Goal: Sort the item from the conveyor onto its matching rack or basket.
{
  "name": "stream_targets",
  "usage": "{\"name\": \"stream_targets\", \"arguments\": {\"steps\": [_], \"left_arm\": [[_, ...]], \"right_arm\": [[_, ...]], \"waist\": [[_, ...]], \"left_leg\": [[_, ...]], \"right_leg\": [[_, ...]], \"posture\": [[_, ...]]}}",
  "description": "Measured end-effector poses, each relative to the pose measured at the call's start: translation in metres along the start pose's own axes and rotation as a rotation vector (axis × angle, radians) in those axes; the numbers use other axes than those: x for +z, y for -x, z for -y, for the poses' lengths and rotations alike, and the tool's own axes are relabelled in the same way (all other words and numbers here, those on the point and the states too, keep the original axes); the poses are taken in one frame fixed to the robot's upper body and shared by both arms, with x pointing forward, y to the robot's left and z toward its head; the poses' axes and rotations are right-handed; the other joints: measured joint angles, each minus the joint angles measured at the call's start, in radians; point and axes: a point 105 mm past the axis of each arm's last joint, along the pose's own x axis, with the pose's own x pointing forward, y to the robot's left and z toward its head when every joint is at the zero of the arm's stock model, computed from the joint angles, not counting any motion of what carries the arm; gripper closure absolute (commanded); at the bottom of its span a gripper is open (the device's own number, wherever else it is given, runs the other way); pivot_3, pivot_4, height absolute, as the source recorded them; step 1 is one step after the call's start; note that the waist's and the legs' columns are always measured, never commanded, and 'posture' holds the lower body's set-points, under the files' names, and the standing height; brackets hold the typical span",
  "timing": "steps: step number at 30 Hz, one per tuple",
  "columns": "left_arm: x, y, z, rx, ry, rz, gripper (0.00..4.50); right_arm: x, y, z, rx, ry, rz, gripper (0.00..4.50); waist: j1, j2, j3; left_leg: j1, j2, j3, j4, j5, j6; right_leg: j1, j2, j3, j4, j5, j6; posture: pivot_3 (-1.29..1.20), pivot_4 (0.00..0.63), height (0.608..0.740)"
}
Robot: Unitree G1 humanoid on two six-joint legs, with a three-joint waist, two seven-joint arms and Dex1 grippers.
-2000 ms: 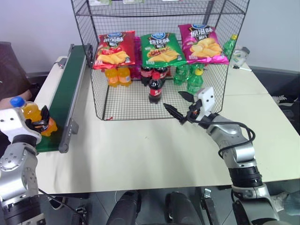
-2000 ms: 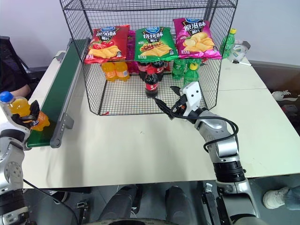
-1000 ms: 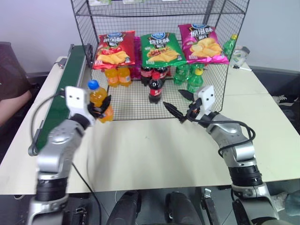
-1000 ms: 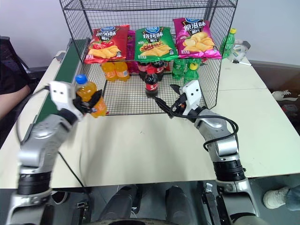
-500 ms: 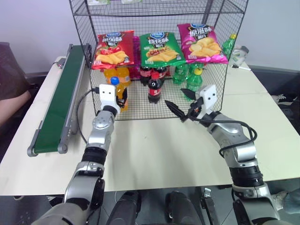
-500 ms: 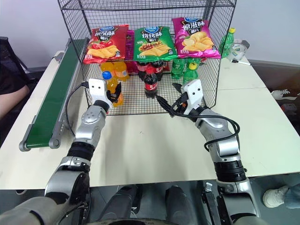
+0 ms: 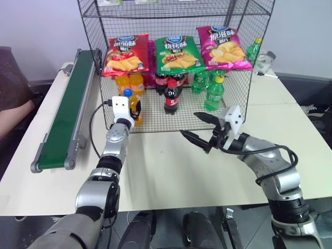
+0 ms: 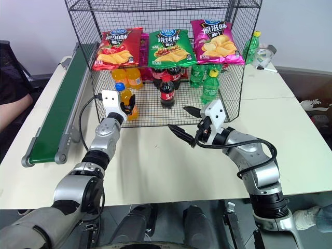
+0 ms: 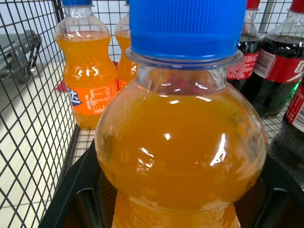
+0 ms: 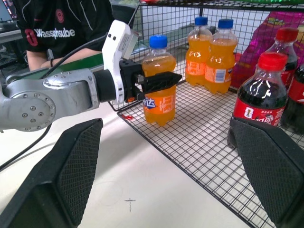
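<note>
Orange bottle point(image 10: 159, 80) carried into rack point(image 8: 155, 106), clamped in left end effector point(image 10: 156, 81)

A cream worktop point(image 7: 171, 171) stands before a plain pale wall point(image 7: 36, 31). A second worktop point(image 8: 262, 83) adjoins it at the far right. Dark grey floor point(image 8: 311, 88) shows to the right. A person point(image 10: 61, 33) in a black shirt sits at the left.
</note>
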Motion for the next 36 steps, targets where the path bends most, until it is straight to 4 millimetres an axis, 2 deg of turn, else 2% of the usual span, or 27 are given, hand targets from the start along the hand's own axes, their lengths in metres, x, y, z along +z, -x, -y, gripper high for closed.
{"name": "stream_targets", "arguments": {"steps": [1,3,4,11,17,20,26,30,33,36], "left_arm": [[0.000,0.000,0.000,-0.005,0.009,0.001,1.00],[0.001,0.000,0.002,-0.009,0.022,0.010,0.12],[0.003,0.000,0.001,-0.010,0.026,0.018,0.05],[0.018,0.005,-0.002,-0.021,0.027,0.098,0.05],[0.027,0.024,-0.011,-0.036,0.025,0.142,0.05],[0.038,0.036,-0.014,-0.057,0.020,0.167,0.05],[0.054,0.065,-0.016,-0.186,-0.008,0.115,0.05],[0.057,0.100,-0.027,-0.331,-0.035,-0.012,0.05],[0.060,0.124,-0.049,-0.359,-0.052,-0.118,0.05],[0.069,0.139,-0.065,-0.349,-0.069,-0.168,0.05]], "right_arm": [[0.000,0.000,0.000,0.001,0.000,-0.001,0.00],[-0.001,-0.001,-0.001,0.005,0.000,-0.003,0.00],[-0.001,-0.001,-0.002,0.007,0.000,-0.003,0.00],[-0.001,-0.002,-0.002,0.009,0.008,-0.009,0.00],[-0.002,-0.003,-0.002,0.007,0.014,-0.015,0.00],[-0.002,-0.003,-0.002,0.008,0.012,-0.015,0.00],[-0.002,-0.003,-0.003,0.013,0.014,-0.016,0.00],[-0.002,0.000,0.000,0.011,0.024,-0.025,0.00],[-0.002,0.004,0.007,-0.005,0.032,-0.034,0.00],[-0.003,0.009,0.017,-0.032,0.039,-0.046,0.00]], "waist": [[0.000,0.000,0.000],[0.000,0.000,0.000],[0.000,0.000,0.000],[0.000,0.000,0.000],[0.000,0.000,0.000],[0.000,0.000,0.000],[-0.001,0.000,0.000],[-0.006,0.001,-0.001],[-0.003,0.002,-0.001],[0.005,0.002,0.000]], "left_leg": [[0.000,0.000,0.000,0.000,0.000,0.000],[0.000,0.000,0.000,0.000,0.000,0.000],[0.000,0.000,0.000,0.000,0.000,0.000],[0.000,0.000,0.000,0.000,0.000,0.000],[0.000,0.000,0.000,0.000,0.000,0.000],[0.000,0.000,0.000,0.000,0.000,0.000],[0.001,0.001,0.000,0.000,0.000,0.000],[0.001,0.002,0.000,-0.001,0.000,0.000],[0.001,0.002,0.000,-0.001,0.000,0.000],[0.001,0.002,0.000,-0.001,0.000,0.000]], "right_leg": [[0.000,0.000,0.000,0.000,0.000,0.000],[0.000,0.000,0.000,0.000,0.000,0.000],[0.000,0.000,0.000,0.000,0.000,0.000],[0.000,0.000,0.000,0.000,0.000,0.000],[0.000,0.000,0.001,0.001,0.000,0.000],[0.000,0.000,0.001,0.001,0.000,0.000],[0.000,0.000,0.001,0.001,0.000,0.000],[0.000,0.000,0.002,0.000,0.000,-0.001],[0.000,-0.001,0.002,0.000,0.000,-0.001],[-0.002,-0.002,0.002,-0.001,-0.001,-0.001]], "posture": [[0.00,0.150,0.740],[0.00,0.150,0.740],[0.00,0.150,0.740],[0.00,0.150,0.740],[0.00,0.150,0.740],[0.00,0.150,0.740],[0.00,0.150,0.740],[0.00,0.150,0.740],[0.00,0.150,0.740],[0.00,0.150,0.740]]}}
